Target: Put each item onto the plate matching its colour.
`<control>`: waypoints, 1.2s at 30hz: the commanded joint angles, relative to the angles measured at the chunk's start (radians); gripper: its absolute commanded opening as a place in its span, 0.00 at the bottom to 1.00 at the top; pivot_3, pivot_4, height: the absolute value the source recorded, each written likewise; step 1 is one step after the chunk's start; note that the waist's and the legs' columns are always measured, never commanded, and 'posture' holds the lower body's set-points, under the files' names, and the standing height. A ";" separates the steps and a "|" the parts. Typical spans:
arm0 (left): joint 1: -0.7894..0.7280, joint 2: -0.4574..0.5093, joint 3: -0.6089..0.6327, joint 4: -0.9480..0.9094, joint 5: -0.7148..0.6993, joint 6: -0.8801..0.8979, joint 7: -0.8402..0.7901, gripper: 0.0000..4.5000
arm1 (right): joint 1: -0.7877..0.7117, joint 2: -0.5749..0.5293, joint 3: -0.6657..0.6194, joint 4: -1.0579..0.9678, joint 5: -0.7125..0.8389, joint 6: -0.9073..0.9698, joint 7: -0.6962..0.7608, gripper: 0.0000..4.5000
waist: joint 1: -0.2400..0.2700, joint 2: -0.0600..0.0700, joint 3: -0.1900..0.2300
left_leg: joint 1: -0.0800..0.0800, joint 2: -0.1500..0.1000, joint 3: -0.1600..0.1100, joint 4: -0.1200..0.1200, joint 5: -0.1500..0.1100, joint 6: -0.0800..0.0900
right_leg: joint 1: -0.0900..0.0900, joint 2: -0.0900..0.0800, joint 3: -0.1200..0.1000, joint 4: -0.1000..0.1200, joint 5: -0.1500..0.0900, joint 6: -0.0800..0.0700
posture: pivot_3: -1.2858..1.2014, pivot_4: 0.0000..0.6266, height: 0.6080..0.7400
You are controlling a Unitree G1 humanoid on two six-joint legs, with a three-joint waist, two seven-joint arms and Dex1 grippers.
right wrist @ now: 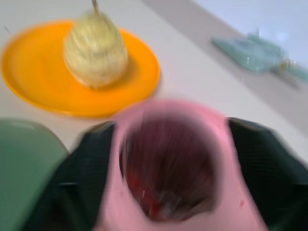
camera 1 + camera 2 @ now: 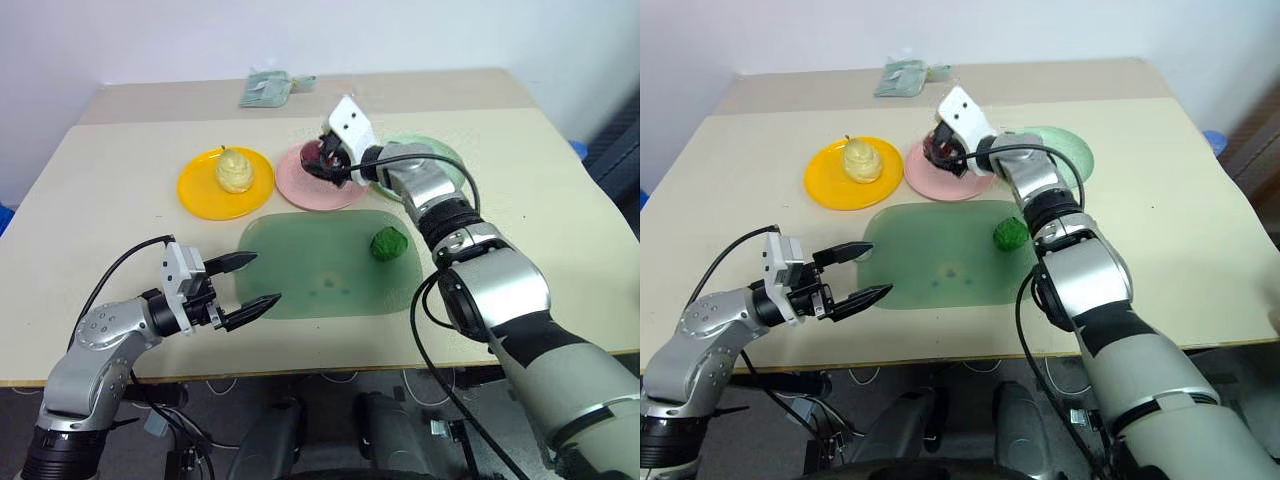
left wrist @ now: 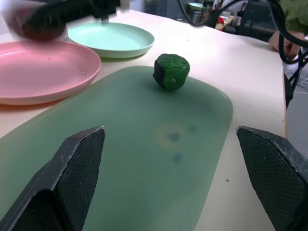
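Observation:
The pale yellow ball (image 2: 233, 170) rests on the yellow-orange plate (image 2: 200, 196). Over the pink plate (image 2: 300, 190) my right gripper (image 2: 326, 158) stands open. The dark red ball (image 1: 168, 163) is between its fingers, blurred, with pink plate showing on both sides of it. The bright green ball (image 2: 389, 243) lies on the right end of the large green mat (image 2: 300, 270). The pale mint plate (image 2: 443, 152) lies behind my right arm with nothing on it. My left gripper (image 2: 255, 280) hovers open and empty at the mat's near left edge.
A pale green packet (image 2: 265, 88) lies at the table's far edge. The three plates sit in a row behind the mat. Bare tabletop (image 2: 560, 220) stretches to the right of the mat and plates.

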 commanded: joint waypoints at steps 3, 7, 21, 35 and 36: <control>0.023 0.011 0.041 -0.059 -0.029 -0.005 0.011 1.00 | -0.053 0.010 -0.034 0.017 -0.030 -0.060 -0.073 0.99 | -0.002 0.000 0.000 | 0.000 0.003 0.000 -0.002 0.003 -0.005 | -0.001 0.003 0.000 0.000 0.000 -0.003 | 0.52 0.24 1.00; 0.019 0.014 0.038 -0.070 -0.038 -0.001 0.018 1.00 | -0.049 -0.048 -0.094 -0.010 0.010 -0.081 -0.036 0.99 | 0.000 0.000 0.000 | 0.000 0.005 0.000 -0.004 0.003 -0.005 | -0.002 0.004 0.000 0.000 0.001 -0.005 | 0.52 0.24 1.00; -0.093 0.012 -0.028 0.040 -0.025 -0.011 -0.053 1.00 | 0.583 -0.393 -0.168 -1.059 0.259 0.596 0.358 0.99 | 0.001 0.001 0.000 | 0.000 0.007 0.001 -0.003 0.002 -0.003 | -0.001 0.003 0.000 0.000 0.001 -0.005 | 0.52 0.24 1.00; -0.123 0.036 -0.033 0.101 -0.021 -0.018 -0.147 1.00 | 0.826 -0.376 -0.201 -1.464 0.453 0.954 0.199 0.99 | 0.013 0.001 0.000 | 0.000 0.010 0.004 -0.001 0.001 -0.003 | 0.000 0.004 0.001 -0.004 0.001 -0.006 | 0.52 0.24 1.00; -0.124 0.037 -0.033 0.098 -0.022 -0.015 -0.147 1.00 | 0.827 -0.376 -0.192 -1.463 0.456 0.954 0.197 0.99 | 0.013 0.001 0.000 | 0.000 0.010 0.004 -0.001 0.001 -0.003 | 0.000 0.004 0.001 -0.004 0.001 -0.006 | 0.52 0.24 1.00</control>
